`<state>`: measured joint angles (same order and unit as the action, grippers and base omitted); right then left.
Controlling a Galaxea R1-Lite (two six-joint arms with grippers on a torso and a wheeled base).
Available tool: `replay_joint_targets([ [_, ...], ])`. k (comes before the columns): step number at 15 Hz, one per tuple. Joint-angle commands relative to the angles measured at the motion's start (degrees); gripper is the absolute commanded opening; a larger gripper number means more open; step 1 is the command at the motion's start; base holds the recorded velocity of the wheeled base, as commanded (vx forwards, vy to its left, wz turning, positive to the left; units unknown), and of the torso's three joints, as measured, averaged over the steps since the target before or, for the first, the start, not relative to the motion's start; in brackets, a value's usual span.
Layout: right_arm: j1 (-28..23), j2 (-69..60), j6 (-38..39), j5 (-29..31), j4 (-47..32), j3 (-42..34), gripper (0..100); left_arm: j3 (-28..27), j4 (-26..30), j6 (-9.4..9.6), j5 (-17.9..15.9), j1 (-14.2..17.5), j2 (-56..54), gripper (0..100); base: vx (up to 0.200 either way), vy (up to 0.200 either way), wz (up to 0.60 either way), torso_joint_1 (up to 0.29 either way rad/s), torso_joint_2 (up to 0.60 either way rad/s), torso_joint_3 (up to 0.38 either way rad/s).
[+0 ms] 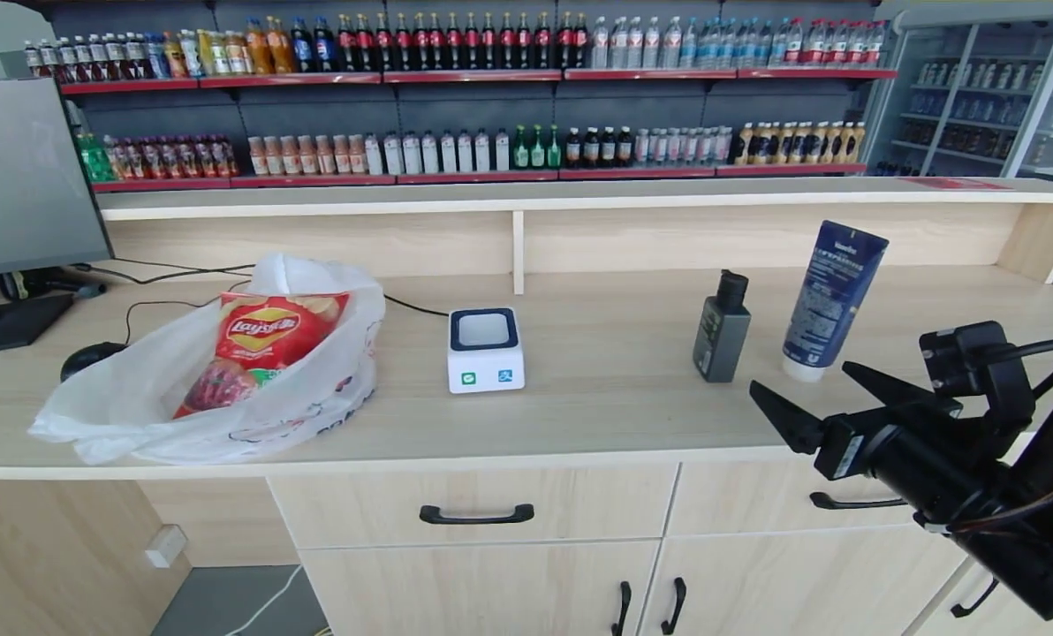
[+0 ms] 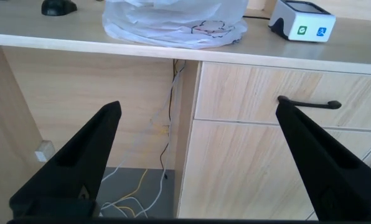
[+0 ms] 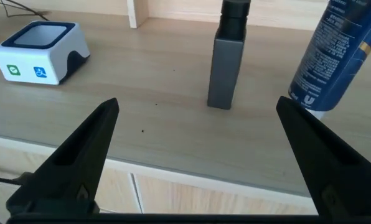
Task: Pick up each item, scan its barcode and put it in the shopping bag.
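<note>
A white shopping bag (image 1: pixel 253 389) lies on the counter's left, holding a red chip packet (image 1: pixel 266 340). The white barcode scanner (image 1: pixel 485 349) sits mid-counter. To its right stand a grey bottle with a black cap (image 1: pixel 721 329) and a blue tube (image 1: pixel 831 300) on its white cap. My right gripper (image 1: pixel 814 397) hovers open at the counter's front edge, just in front of the bottle (image 3: pixel 229 59) and the tube (image 3: pixel 335 53). My left gripper (image 2: pixel 198 155) is open slightly above counter height, facing the cabinet front; the bag (image 2: pixel 173 22) and scanner (image 2: pixel 302 20) sit beyond it.
A dark monitor (image 1: pixel 23 203) and a black mouse (image 1: pixel 89 358) occupy the counter's far left, with cables running behind the bag. A raised wooden ledge (image 1: pixel 579 208) backs the counter. Drawers with black handles (image 1: pixel 476 514) sit below. Drink shelves line the rear wall.
</note>
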<state>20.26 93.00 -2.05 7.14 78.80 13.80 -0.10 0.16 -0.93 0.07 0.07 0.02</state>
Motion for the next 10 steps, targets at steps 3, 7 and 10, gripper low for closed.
replay_joint_targets([
  [3, 0.04, 2.01, -0.06, -0.02, 0.21, 0.53, 100, 0.01, 0.02, 0.05, 0.01, 0.01, 0.06, 100, 0.0, -0.067, 0.0, 0.001, 0.0, 0.001],
  [7, -0.22, 4.38, -0.41, -0.02, 0.92, 0.88, 100, 0.01, 0.02, 0.05, 0.01, 0.01, 0.06, 100, 0.0, 0.0, 0.0, 0.0, 0.0, 0.0],
  [10, 0.39, 4.47, -1.47, -0.02, 0.92, 0.44, 100, 0.01, 0.02, 0.14, 0.01, 0.01, -0.02, 100, 0.067, 0.0, 0.0, 0.001, 0.0, 0.002],
])
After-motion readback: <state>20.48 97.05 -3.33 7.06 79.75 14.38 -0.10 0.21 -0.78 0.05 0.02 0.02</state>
